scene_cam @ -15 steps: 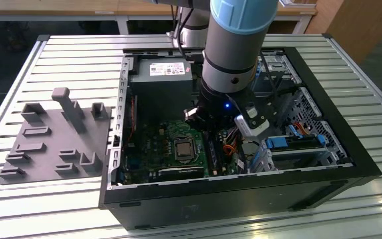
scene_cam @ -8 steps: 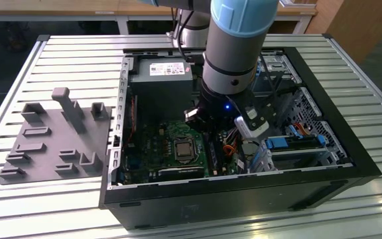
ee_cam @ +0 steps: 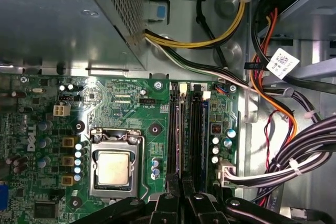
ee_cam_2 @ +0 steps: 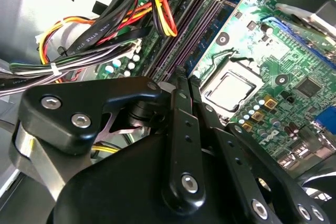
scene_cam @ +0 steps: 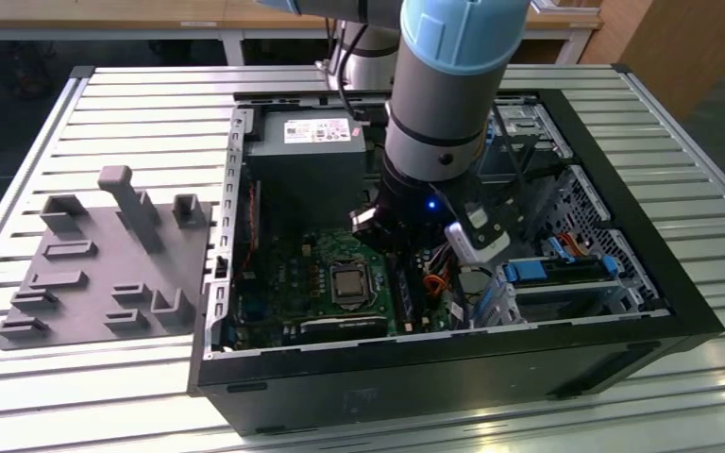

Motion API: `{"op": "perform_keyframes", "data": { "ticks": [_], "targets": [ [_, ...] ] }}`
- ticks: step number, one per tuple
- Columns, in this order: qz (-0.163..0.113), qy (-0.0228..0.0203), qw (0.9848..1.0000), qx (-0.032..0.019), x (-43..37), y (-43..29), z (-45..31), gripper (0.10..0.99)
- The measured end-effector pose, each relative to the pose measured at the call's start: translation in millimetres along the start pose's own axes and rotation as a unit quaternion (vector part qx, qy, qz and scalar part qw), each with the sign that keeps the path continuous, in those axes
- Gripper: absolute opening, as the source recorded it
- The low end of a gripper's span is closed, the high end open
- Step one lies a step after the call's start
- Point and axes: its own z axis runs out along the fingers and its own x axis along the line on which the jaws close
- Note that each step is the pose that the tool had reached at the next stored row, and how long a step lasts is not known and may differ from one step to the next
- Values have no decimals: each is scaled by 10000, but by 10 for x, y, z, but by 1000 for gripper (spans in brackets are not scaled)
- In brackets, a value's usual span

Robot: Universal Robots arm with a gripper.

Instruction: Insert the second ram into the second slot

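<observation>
The gripper [ee_cam: 181,179] hung, black metal jaws pinched nearly together, over the long dark slots [ee_cam: 177,129], where the second ram [ee_cam: 203,140], a thin blue edge, stood upright, at the exterior view's right of the square CPU socket [ee_cam: 113,169].

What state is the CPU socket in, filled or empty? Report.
Filled. A bare silver processor sits inside the CPU socket's metal frame in both wrist views, with no cooler covering it.

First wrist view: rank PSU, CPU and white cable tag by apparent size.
1. PSU, largest by far, even though the frame edge cuts it off
2. CPU
3. cable tag, clearly smallest
</observation>
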Motion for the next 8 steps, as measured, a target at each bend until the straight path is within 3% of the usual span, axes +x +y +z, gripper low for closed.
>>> {"op": "perform_keyframes", "data": {
  "ticks": [8],
  "targets": [
    [0,8,10000,0,-1,5,32,133]
  ]
}}
